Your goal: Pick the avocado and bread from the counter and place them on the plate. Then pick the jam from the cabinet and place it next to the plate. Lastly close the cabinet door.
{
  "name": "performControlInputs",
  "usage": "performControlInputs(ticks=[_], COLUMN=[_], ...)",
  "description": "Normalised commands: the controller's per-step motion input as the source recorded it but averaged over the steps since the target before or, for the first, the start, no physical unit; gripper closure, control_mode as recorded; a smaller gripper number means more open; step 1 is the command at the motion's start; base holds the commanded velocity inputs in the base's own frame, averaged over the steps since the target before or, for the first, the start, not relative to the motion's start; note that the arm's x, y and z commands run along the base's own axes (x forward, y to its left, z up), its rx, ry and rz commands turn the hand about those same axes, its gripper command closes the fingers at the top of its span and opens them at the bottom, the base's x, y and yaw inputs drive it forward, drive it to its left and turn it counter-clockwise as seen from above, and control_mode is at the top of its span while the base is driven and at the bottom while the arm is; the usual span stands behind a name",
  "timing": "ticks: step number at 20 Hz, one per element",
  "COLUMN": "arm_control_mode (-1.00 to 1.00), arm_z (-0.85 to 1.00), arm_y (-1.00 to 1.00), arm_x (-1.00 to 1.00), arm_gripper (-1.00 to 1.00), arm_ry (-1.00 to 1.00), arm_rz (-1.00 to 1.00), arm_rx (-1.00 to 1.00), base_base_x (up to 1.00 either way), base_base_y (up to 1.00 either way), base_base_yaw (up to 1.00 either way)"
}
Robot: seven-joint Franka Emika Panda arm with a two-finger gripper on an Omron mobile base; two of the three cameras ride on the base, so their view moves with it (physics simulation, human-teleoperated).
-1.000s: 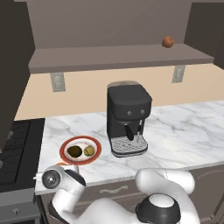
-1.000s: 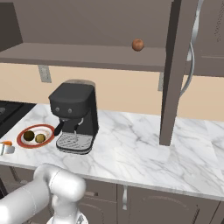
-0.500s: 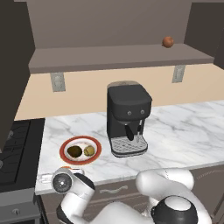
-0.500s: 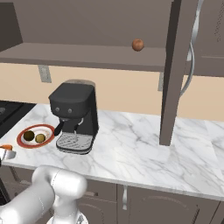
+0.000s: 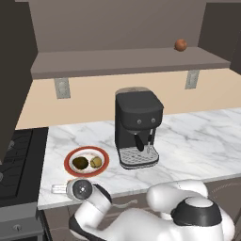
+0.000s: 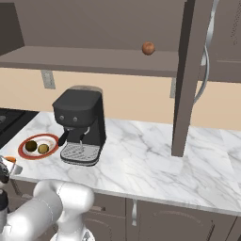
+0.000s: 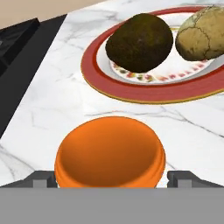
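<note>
i have the gripper (image 7: pixel 111 177) spread wide, fingertips either side of the jam (image 7: pixel 109 153), which stands on the counter (image 7: pixel 57 100) just short of the plate (image 7: pixel 131 89). avocado (image 7: pixel 140 41) and bread (image 7: pixel 201 37) are plated. jam released, i'd back off toward the cabinet door.

Counter (image 5: pixel 197 136) carries plate (image 5: pixel 70 158), coffee machine (image 5: pixel 137 127), apparently jam (image 7: pixel 109 153).

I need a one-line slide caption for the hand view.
Open gripper around the jam beside the plate holding avocado and bread.
</note>
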Motion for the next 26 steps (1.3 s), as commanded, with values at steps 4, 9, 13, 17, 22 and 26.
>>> performControlInputs(ticks=[4,9,13,17,22,26], arm_control_mode=[-1.00,-1.00,-1.00,-1.00,-1.00,-1.00], arm_z=[-0.16,-0.02,0.00,0.18,0.52,0.55], arm_y=[0.00,0.00,0.00,0.00,0.04,0.00], arm_x=[-0.02,-0.17,-0.33,-0.68,-0.57,-0.54], arm_gripper=[-1.00,-1.00,-1.00,-1.00,-1.00,-1.00], arm_ry=[0.17,0.12,0.07,-0.05,-0.17,-0.15], arm_rz=[0.00,0.00,0.00,0.00,0.00,0.00], arm_rx=[0.11,0.06,0.01,0.01,0.00,0.00], base_base_x=[0.00,0.00,0.00,0.00,0.00,0.00], base_base_y=[0.00,0.00,0.00,0.00,0.00,0.00], base_base_yaw=[0.00,0.00,0.00,0.00,0.00,0.00])
